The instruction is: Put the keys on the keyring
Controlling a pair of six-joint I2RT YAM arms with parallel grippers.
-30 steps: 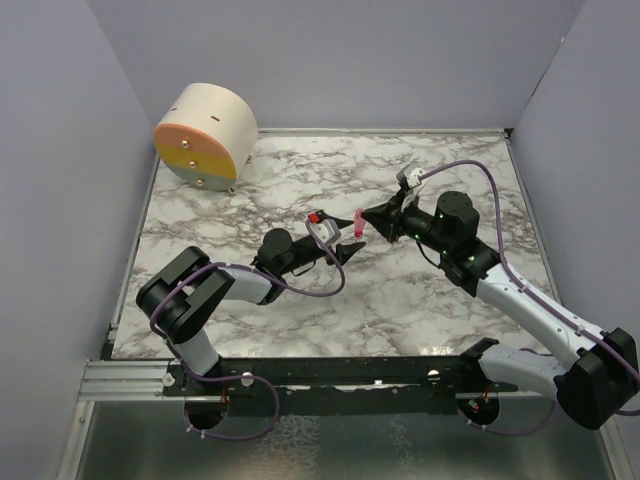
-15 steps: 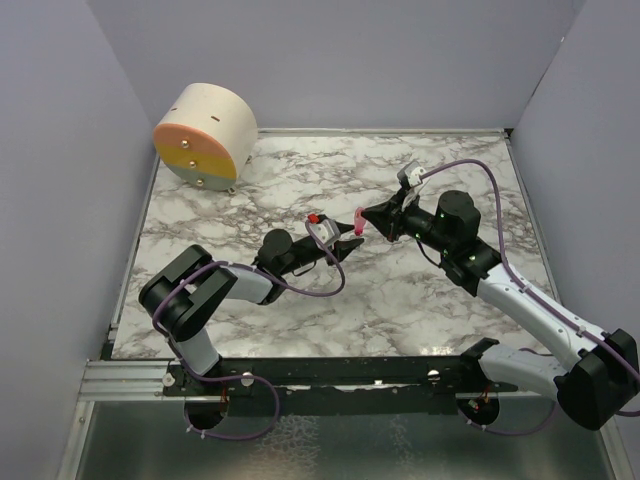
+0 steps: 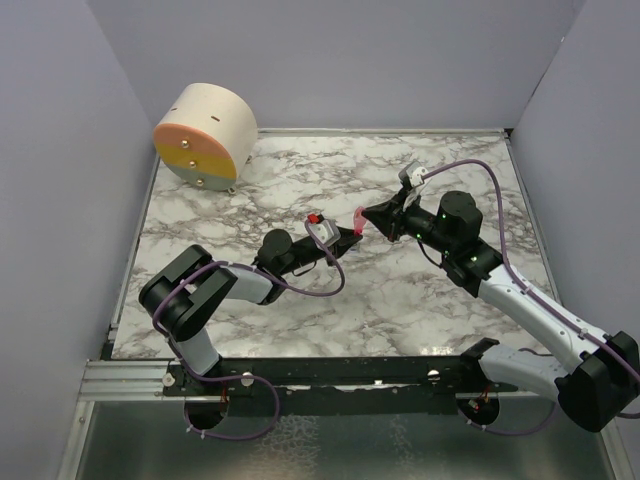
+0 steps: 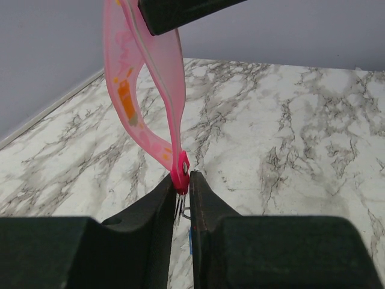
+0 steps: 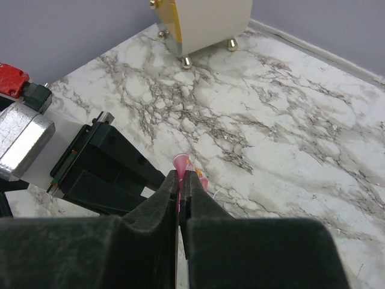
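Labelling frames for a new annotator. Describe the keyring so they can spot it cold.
On the marble table, look mid-table where both arms meet tip to tip. The keyring's strap is the slim pink strip bridging them: right pincer shut on its upper end, lower end in the left pincer. It's the only pink thing; the red plug is blocky and sits on the left wrist.

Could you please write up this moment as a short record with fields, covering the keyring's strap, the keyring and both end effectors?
pink keyring strap: held up above the marble table
right end effector: shut on the strap's upper end
left end effector: pinched on the strap's lower tip
keyring: thin metal ring in the gap between the left fingers, just under the strap's tip; threaded or not, cannot tell
also present: cream drum-shaped object, back left corner
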